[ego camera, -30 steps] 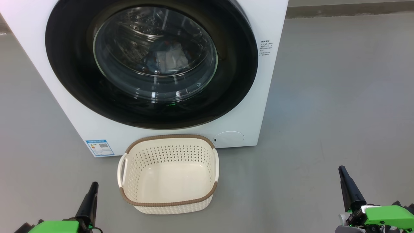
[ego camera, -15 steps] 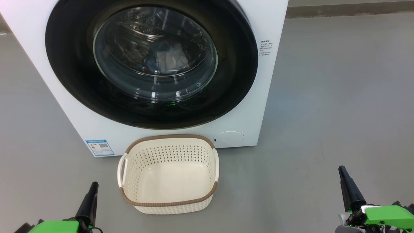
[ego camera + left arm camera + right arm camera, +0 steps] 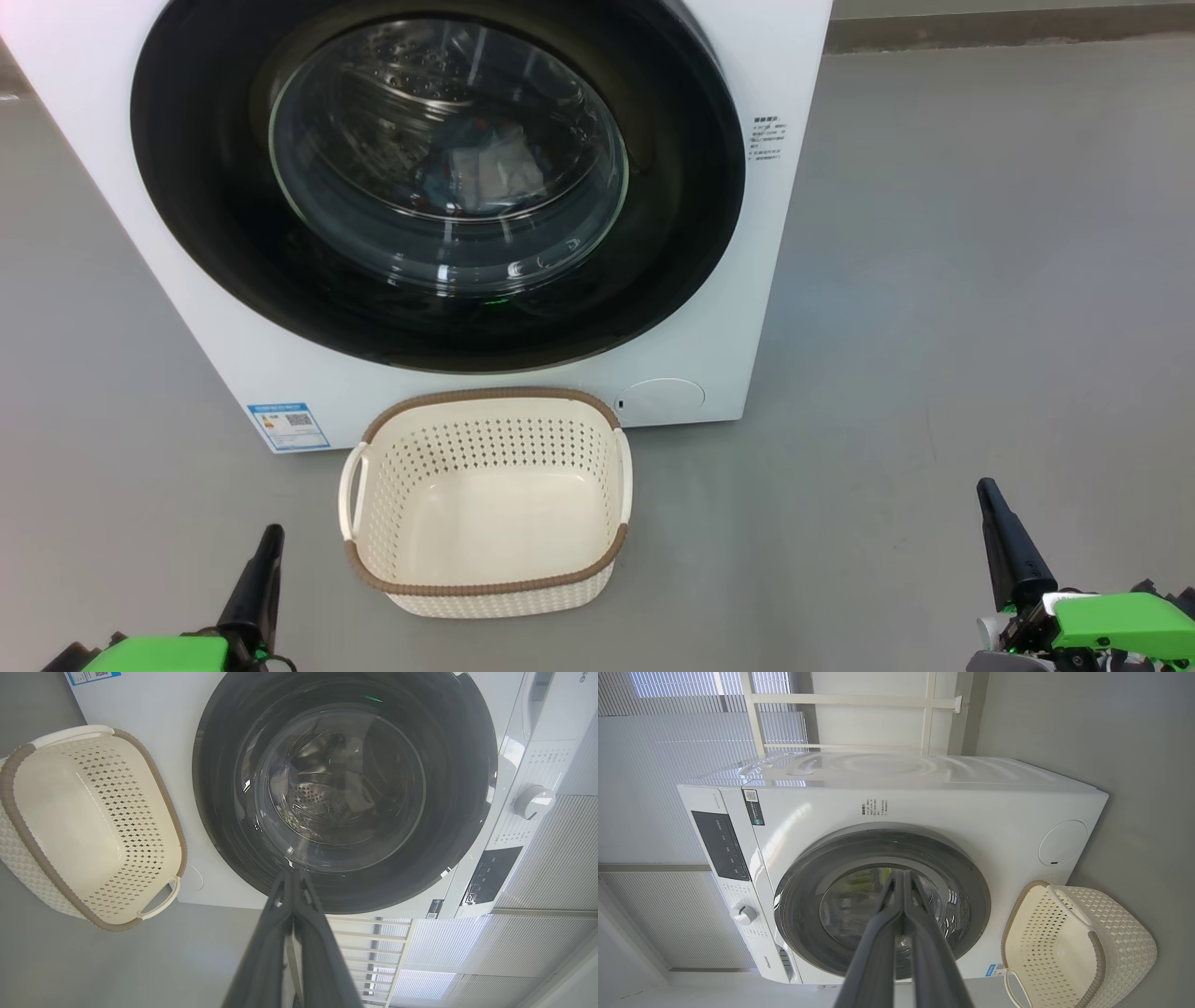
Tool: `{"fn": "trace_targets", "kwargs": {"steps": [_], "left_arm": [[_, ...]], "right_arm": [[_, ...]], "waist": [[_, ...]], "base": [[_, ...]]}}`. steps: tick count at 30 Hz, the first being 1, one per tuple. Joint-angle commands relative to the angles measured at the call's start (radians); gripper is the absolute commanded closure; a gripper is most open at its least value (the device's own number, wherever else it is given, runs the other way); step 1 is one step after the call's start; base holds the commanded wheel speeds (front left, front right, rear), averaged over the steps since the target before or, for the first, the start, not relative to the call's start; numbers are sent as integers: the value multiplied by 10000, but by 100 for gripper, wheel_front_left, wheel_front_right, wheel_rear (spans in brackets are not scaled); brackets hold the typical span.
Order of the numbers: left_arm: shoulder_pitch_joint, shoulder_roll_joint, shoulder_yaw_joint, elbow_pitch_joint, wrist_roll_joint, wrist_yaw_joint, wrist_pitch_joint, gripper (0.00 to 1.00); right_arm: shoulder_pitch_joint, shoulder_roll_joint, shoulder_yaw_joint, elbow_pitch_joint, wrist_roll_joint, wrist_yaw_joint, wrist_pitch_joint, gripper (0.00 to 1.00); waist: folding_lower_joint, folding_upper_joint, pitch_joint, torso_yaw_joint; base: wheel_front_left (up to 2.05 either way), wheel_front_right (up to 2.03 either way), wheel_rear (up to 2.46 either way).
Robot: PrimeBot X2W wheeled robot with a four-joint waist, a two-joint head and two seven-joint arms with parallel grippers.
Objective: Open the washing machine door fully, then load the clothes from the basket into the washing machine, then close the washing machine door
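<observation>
smooth grey floor (image 3: 980,280), pale window blinds (image 3: 658,732) behind.

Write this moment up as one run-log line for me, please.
door shut | clothes inside drum | basket empty, on floor before washer | left gripper shut, holding nothing | right gripper shut, holding nothing
</observation>
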Motion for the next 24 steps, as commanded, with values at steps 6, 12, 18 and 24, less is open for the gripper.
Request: {"fn": "trace_targets", "kwargs": {"steps": [6, 12, 18, 24], "left_arm": [[-418, 190, 342, -194, -75, -100, 59, 100], [-418, 190, 342, -194, -75, -100, 59, 100], [-418, 190, 342, -194, -75, -100, 59, 100], [-418, 190, 342, -194, -75, -100, 59, 100]], "right_arm": [[-410, -36, 224, -246, 1, 16, 76, 100], [-410, -35, 222, -246, 0, 16, 77, 100], [-410, -34, 221, -246, -1, 16, 78, 100], [-411, -33, 220, -246, -2, 16, 79, 100]], "waist": [[0, 0, 0, 0], [0, 0, 0, 0], [0, 0, 0, 0], [0, 0, 0, 0]], "base": [[0, 0, 0], [0, 0, 0], [0, 0, 0], [0, 0, 0]]}}
